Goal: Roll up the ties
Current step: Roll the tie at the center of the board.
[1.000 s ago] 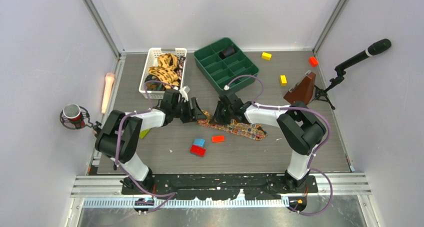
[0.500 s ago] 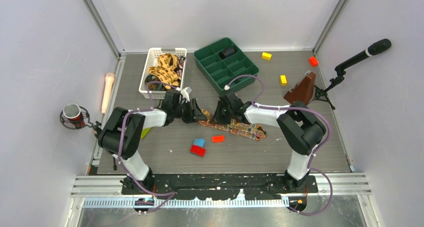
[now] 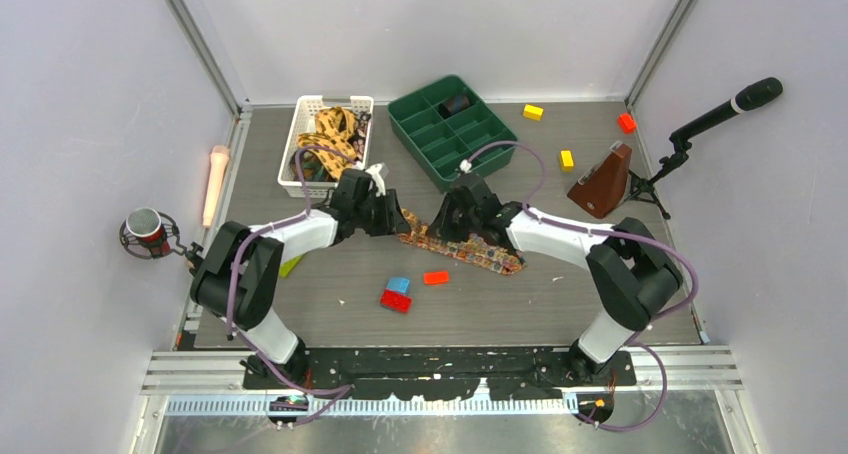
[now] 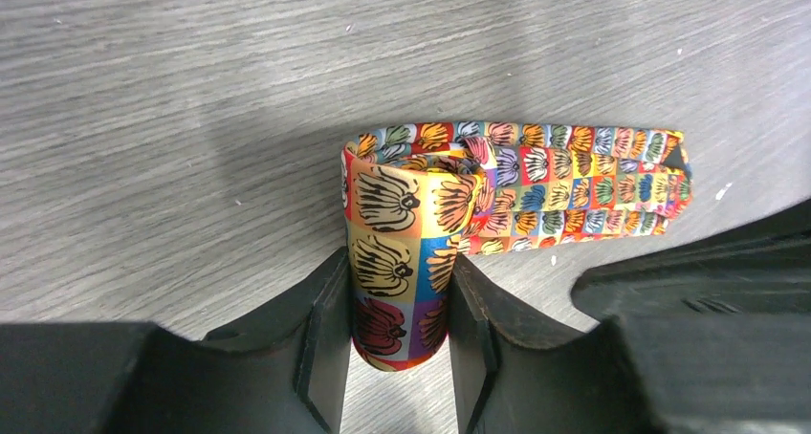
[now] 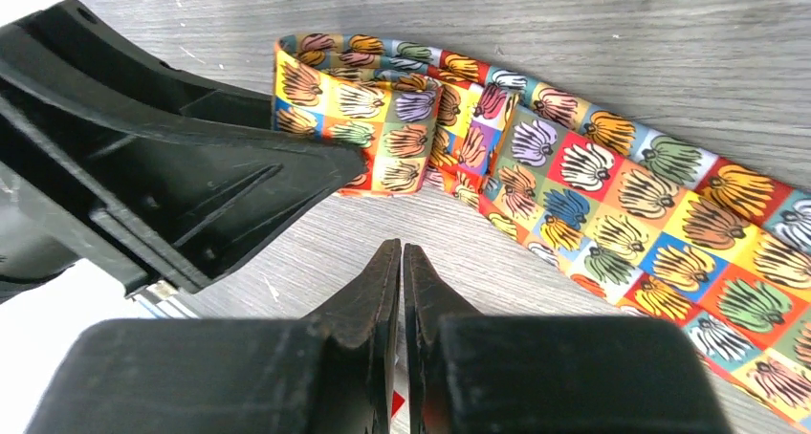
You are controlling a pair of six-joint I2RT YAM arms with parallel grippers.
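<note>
From above, the rolled end of the tie (image 3: 490, 261) partly shows between the left hand (image 3: 397, 222) and the right hand (image 3: 438, 228). In the right wrist view its flat tail runs off the picture's edge. The tie lies on the tabletop (image 3: 560, 294) just in front of the green tray (image 3: 452, 129), its long axis slanting from the roll rightward and toward the arms. The left hand is half closed, its fingers seemingly pressed against both sides of the roll. The right hand is closed and empty, its tips just beside the roll. Other ties (image 3: 330, 134) lie tangled in the white basket (image 3: 292, 159) left of the tray, their number hard to tell. Bare tabletop separates the tie from small blocks (image 3: 397, 294) farther from the tray.
</note>
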